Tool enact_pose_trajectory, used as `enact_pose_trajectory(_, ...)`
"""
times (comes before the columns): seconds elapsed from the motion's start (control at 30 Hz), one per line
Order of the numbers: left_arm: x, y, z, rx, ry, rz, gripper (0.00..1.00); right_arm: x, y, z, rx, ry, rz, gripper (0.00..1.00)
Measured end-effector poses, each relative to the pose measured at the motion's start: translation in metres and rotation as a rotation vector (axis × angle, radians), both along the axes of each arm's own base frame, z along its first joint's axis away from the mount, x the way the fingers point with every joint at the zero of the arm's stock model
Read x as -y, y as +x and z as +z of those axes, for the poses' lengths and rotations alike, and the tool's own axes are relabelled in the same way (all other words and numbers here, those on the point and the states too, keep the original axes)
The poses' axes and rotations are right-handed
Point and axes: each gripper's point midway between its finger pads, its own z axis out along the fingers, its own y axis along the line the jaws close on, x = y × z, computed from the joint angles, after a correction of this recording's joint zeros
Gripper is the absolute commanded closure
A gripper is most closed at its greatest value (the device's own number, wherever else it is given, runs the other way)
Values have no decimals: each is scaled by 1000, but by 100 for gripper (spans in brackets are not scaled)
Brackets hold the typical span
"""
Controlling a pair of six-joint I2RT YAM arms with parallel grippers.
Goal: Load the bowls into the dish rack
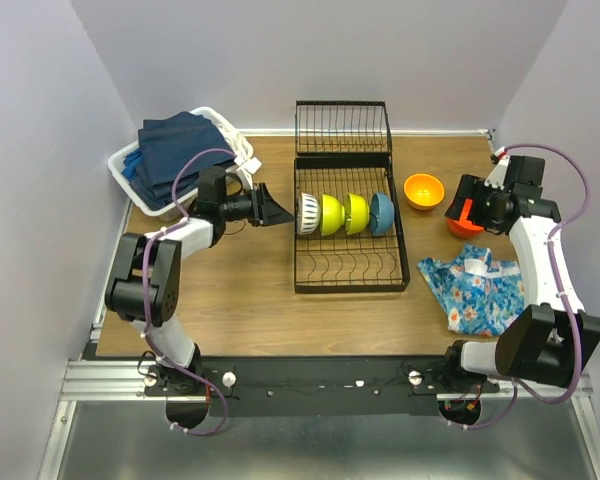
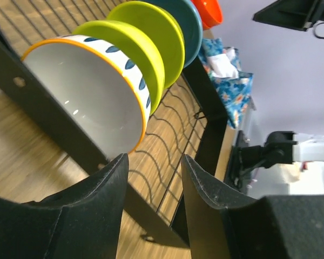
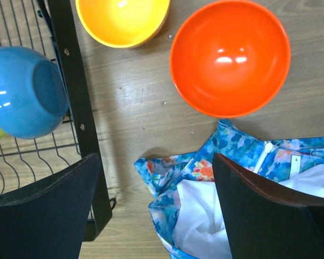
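The right gripper (image 3: 156, 162) hung with its two dark fingers (image 3: 43, 210) spread wide and nothing between them, over the edge of the floral cloth (image 3: 243, 145). Just ahead of the fingertips on the bare table (image 3: 140, 97) sat the red-orange bowl (image 3: 229, 56), mouth up and touching nothing. Being round, it had no long axis to line up with, so any grip would likely have to pinch the rim. It lay off toward the right-hand finger rather than centred between the two, and by my judgement the coming reach turned on that offset. The orange-yellow bowl (image 3: 121, 19) sat a little farther out, also mouth up, between the red-orange bowl and the black frame of the dish rack (image 3: 75, 108). This arm was plainly the nearer to both loose bowls. Inside the rack the blue bowl (image 3: 21, 89) stood on edge at the end of the row nearest this arm. Across the table, the left gripper (image 2: 154, 172) was likewise open and empty. Its tips were just short of the white bowl (image 2: 86, 91), which stood on edge in the rack with its hollow facing that gripper. Whether a tip touched its rim could not be told. Behind it stood the two lime bowls (image 2: 143, 51), then the blue one, all facing the same way along the rack's width.
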Motion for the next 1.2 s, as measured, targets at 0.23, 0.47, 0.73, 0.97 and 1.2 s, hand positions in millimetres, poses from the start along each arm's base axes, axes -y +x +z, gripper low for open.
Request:
enact_pose_trajectory(0.23,-26,-3,34,171,112,41,40,2,-5,11,34,-8,-13,6)
enact_pose_trajectory(0.47,31,13,135,567,228,-114,38,17,-3,11,28,-24,-78,10)
enact_pose_trajectory(0.73,117,2,153,786,388,-275,40,35,23,17,30,-86,-81,20)
enact_pose_trajectory(0.97,125,4,94,657,505,-294,42,38,66,18,52,-52,-46,25)
enact_pose_trajectory(1.2,79,-33,66,599,611,-285,43,46,135,1,57,-17,2,34)
